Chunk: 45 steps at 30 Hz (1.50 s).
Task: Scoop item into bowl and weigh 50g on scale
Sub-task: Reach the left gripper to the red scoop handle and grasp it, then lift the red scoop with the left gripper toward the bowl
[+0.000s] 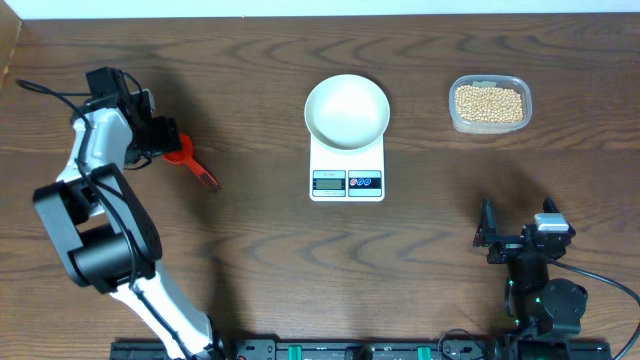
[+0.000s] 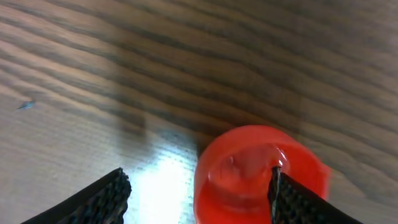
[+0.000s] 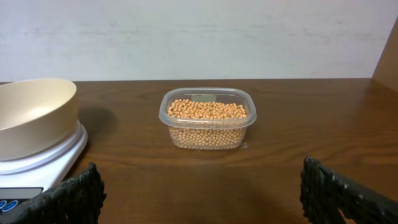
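Observation:
The white bowl (image 1: 346, 110) stands empty on the white scale (image 1: 347, 182) at the table's middle. The beige beans (image 1: 489, 102) fill a clear plastic tub (image 1: 455, 118) at the far right. A red scoop (image 1: 181, 151) lies at the left, its handle pointing toward the front right. My left gripper (image 1: 158, 135) is open low over the scoop's cup. In the left wrist view the red cup's left rim sits between the fingers (image 2: 199, 175), the right finger over the cup's inside. My right gripper (image 1: 513, 230) is open and empty at the front right. The right wrist view shows the beans (image 3: 208, 111), bowl (image 3: 34, 115) and scale (image 3: 59, 155) beyond its fingers (image 3: 200, 180).
The wooden table's far edge (image 1: 320, 17) runs along the back, with a white wall behind it (image 3: 199, 37). The arm bases stand along the front edge. The left arm's black cable (image 1: 45, 92) loops at the far left.

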Tool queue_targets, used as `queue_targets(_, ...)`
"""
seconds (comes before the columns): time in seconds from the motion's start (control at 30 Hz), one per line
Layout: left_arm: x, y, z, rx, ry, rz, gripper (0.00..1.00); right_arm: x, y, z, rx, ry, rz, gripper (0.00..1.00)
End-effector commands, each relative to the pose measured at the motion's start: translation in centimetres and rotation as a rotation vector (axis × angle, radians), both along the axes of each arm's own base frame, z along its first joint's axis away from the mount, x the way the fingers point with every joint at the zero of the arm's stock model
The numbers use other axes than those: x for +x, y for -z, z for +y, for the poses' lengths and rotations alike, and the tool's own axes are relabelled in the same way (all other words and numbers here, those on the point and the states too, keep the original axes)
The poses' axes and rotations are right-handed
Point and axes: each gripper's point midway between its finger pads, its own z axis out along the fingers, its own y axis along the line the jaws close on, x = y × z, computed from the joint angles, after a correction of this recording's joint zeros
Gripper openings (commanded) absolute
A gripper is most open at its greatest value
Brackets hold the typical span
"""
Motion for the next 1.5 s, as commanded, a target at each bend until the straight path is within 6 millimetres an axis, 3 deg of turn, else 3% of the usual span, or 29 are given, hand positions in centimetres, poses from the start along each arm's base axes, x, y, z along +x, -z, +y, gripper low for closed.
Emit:
queue_targets(0.0,0.2,1.1,0.3,0.006,-0.009,0.016,0.68,0.0,0.2,0.0,-0.008,0.000,0.003,0.99)
queue_targets(0.17,0.1,2.2,0.3,-0.001,-0.009,0.034,0.56,0.0,0.2,0.0,-0.008,0.000,0.004,0.99)
queue_targets(0.5,0.4,2.1,0.4,0.001,-0.010,0.025,0.27,0.0,0.2,0.0,-0.008,0.000,0.003,0.99)
queue_targets(0.73,0.2,2.5,-0.2,-0.020,-0.005,0.029,0.25,0.0,0.2,0.0,-0.008,0.000,0.004,0.99)
queue_targets(0.87,-0.1,2.8,-0.4,-0.023,-0.003,0.038,0.08,0.0,0.2,0.0,-0.008,0.000,0.003,0.99)
queue_targets(1.23,0.2,2.3,-0.5,-0.065,-0.173,0.020,0.07,0.0,0.2,0.0,-0.008,0.000,0.003,0.99)
queue_targets(1.37,0.8,0.2,-0.8,-0.101,-0.233,-0.034,0.07,0.0,0.2,0.0,-0.008,0.000,0.004,0.99)
queue_targets(1.47,1.5,-2.7,-1.2,-0.142,-0.289,-0.107,0.07,0.0,0.2,0.0,-0.008,0.000,0.003,0.99)
